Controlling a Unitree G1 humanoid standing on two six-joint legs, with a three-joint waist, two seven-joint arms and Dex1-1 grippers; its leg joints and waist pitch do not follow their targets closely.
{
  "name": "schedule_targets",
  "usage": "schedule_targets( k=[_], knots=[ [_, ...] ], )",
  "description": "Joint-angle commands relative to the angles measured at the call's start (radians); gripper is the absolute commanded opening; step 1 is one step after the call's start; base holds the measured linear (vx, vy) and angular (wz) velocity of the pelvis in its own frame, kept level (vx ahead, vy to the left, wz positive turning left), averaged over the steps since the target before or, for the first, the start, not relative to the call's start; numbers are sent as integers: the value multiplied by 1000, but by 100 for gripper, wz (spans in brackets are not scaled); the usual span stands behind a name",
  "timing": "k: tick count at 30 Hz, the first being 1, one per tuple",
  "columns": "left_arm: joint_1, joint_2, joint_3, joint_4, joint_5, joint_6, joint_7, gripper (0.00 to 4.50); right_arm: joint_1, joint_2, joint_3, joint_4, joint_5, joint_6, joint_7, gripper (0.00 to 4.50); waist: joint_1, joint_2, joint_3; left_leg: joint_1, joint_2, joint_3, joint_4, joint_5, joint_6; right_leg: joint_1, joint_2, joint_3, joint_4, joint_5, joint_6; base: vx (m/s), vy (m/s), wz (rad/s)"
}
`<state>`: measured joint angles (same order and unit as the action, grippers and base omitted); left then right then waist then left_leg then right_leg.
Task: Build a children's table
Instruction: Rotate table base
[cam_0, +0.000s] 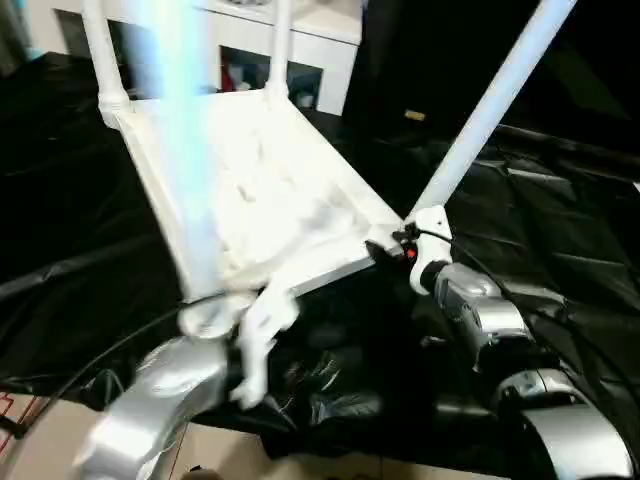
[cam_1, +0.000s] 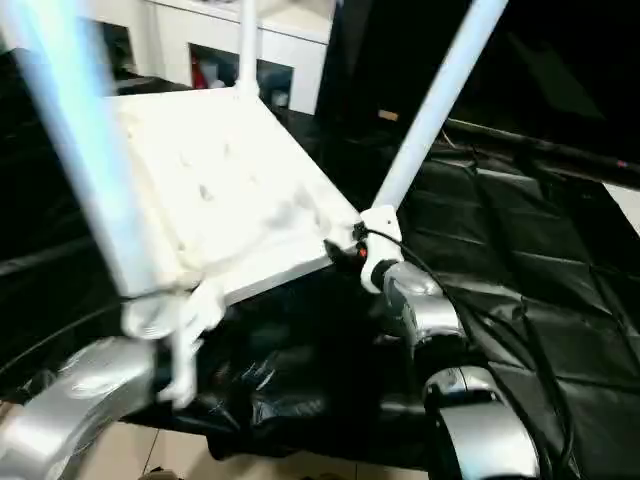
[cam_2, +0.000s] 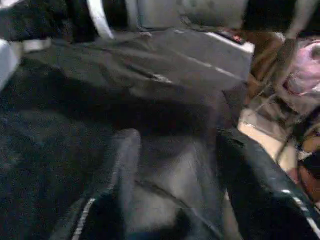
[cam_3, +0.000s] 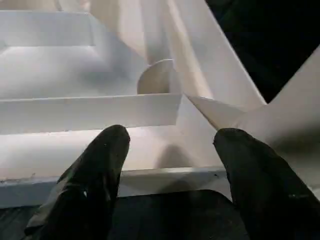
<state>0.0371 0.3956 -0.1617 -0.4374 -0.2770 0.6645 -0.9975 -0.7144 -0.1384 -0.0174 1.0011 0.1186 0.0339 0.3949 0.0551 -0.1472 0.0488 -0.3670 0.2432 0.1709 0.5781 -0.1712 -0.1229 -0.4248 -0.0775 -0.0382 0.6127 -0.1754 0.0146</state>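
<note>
Your tabletop (cam_0: 270, 170) is lying upside down and tilted on the black-draped work table (cam_0: 570, 230), its ribbed underside facing up at you. Four legs are standing up out of the corner sockets: two at the far corners (cam_0: 100, 50) and (cam_0: 278, 45), one rising long and slanted from the near right corner (cam_0: 490, 110), and one sweeping past close to your head camera as a pale blur (cam_0: 185, 130) at the near left.

Your right gripper (cam_3: 170, 155) is sitting right at the near right corner of the tabletop, by the socket (cam_0: 428, 228) that leg is planted in. Its fingers (cam_3: 100, 165) are spread apart, one to either side of the edge rib, with the white plastic showing between them; they are not pinching anything as far as you can see.

Your left arm (cam_0: 150, 400) is reaching up toward the near left corner, where everything is smeared, so the contact there is hard to judge. In the left wrist view your left gripper (cam_2: 170, 180) is looking out over the black cloth, fingers (cam_2: 122, 155) held apart with nothing between them.

Beyond the work table a white shelf unit (cam_0: 300, 50) is standing against the back.
</note>
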Motion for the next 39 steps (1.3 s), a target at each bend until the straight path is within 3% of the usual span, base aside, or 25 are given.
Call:
schedule_targets(
  k=[1,4,5,6,7,8,9,10,11,13,14,17,20,22,23,24,25,26,29,30,32,35,39],
  knots=[
    [36,61,50,-62,-43,44,-49,280,-29,-18,-36,87,-16,-14,-70,321,-4,18,-51,7,-16,20,-66,-278,-39,36,-24,21,-63,-288,-131,0,0,0],
    [63,106,84,-76,-50,42,-71,312,-47,-20,-44,122,-13,-26,-94,321,-5,19,-48,12,-17,22,-65,-308,-40,29,-18,21,-68,-318,-118,0,0,0],
    [94,152,121,-88,-69,43,-86,316,-62,-25,-47,153,-15,-42,-110,321,-1,27,-49,13,-17,20,-66,-316,-42,28,-18,21,-65,-307,-120,0,0,0],
    [125,196,157,-92,-80,39,-108,343,-73,-31,-51,171,-17,-52,-124,321,-5,24,-48,9,-16,19,-68,-320,-42,30,-17,21,-64,-308,-121,0,0,0],
    [130,202,163,-92,-82,38,-112,343,-75,-32,-52,173,-17,-53,-125,321,-4,26,-49,8,-18,18,-67,-327,-47,31,-18,20,-62,-309,-123,0,0,0],
    [192,272,257,-88,-96,24,-155,353,-92,-46,-64,195,-13,-70,-124,321,-4,33,-49,7,-18,16,-68,-332,-48,32,-18,20,-61,-307,-123,0,0,0],
    [219,299,314,-82,-100,16,-170,359,-98,-53,-69,203,-9,-80,-108,321,-7,30,-48,6,-19,18,-67,-340,-44,31,-17,21,-63,-311,-121,0,0,0],
    [226,305,332,-78,-101,11,-175,359,-100,-55,-70,203,-7,-82,-98,321,-9,33,-47,10,-18,18,-66,-344,-42,28,-14,21,-64,-304,-123,0,0,0],
    [229,314,369,-65,-106,-1,-171,386,-105,-59,-71,209,-8,-91,-81,321,-9,34,-46,15,-18,20,-66,-351,-40,24,-11,21,-65,-301,-125,0,0,0],
    [198,316,444,-31,-141,2,-158,399,-99,-66,-57,193,-11,-117,16,321,-5,38,-45,15,-18,20,-66,-360,-36,24,-11,21,-62,-282,-138,0,0,0],
    [198,316,444,-31,-141,2,-158,399,-99,-66,-57,193,-11,-117,16,321,-6,37,-49,9,-19,17,-66,-361,-33,31,-13,21,-59,-278,-143,0,0,0],
    [166,335,483,-4,-172,20,-164,424,-69,-78,-25,149,-26,-149,100,321,-6,36,-49,6,-18,17,-65,-329,-28,35,-15,22,-55,-249,-156,0,0,0],
    [111,340,514,55,-195,-32,-129,446,16,-110,3,57,-29,-168,180,321,-1,40,-51,11,-20,21,-62,-295,-18,38,-14,24,-55,-206,-158,0,0,0],
    [87,327,515,74,-189,-52,-119,446,36,-119,4,42,-33,-167,175,321,2,39,-53,10,-19,20,-63,-278,-23,40,-14,23,-50,-188,-170,0,0,0],
    [30,285,511,107,-197,-79,-94,446,65,-130,-4,24,-40,-157,135,321,3,48,-53,10,-19,18,-65,-277,-29,42,-15,23,-49,-187,-170,0,0,0],
    [-12,254,507,130,-207,-92,-78,446,81,-135,-15,15,-42,-147,107,321,8,46,-52,23,-20,23,-61,-289,-36,32,-12,22,-54,-183,-173,0,0,0],
    [-17,250,506,133,-209,-94,-77,446,83,-135,-17,14,-43,-145,105,321,8,44,-54,20,-21,23,-60,-289,-36,35,-14,23,-51,-176,-179,0,0,0],
    [-50,225,495,150,-217,-101,-71,446,94,-137,-23,7,-48,-136,74,321,6,42,-54,7,-22,18,-63,-286,-42,47,-17,23,-48,-192,-175,0,0,0],
    [-145,153,447,202,-251,-129,-60,446,133,-132,-33,-28,-41,-103,42,321,9,40,-55,16,-24,20,-59,-314,-48,40,-18,24,-58,-245,-154,0,0,0],
    [-197,107,413,221,-274,-135,-57,446,141,-125,-31,-19,-44,-87,18,321,5,39,-55,9,-23,17,-61,-317,-48,43,-19,24,-55,-249,-153,0,0,0],
    [-235,72,372,230,-282,-130,-63,446,127,-117,-23,18,-61,-82,-20,321,5,40,-59,13,-24,19,-57,-312,-53,39,-21,23,-57,-249,-153,0,0,0],
    [-265,41,330,242,-283,-128,-79,446,107,-105,-20,47,-69,-73,-55,321,-1,39,-59,2,-24,16,-58,-298,-51,48,-21,22,-53,-250,-149,0,0,0],
    [-316,-17,241,272,-292,-121,-103,446,55,-62,0,100,-101,-55,-88,321,-7,44,-63,4,-25,18,-54,-265,-48,46,-19,22,-49,-214,-162,0,0,0]
  ],
)
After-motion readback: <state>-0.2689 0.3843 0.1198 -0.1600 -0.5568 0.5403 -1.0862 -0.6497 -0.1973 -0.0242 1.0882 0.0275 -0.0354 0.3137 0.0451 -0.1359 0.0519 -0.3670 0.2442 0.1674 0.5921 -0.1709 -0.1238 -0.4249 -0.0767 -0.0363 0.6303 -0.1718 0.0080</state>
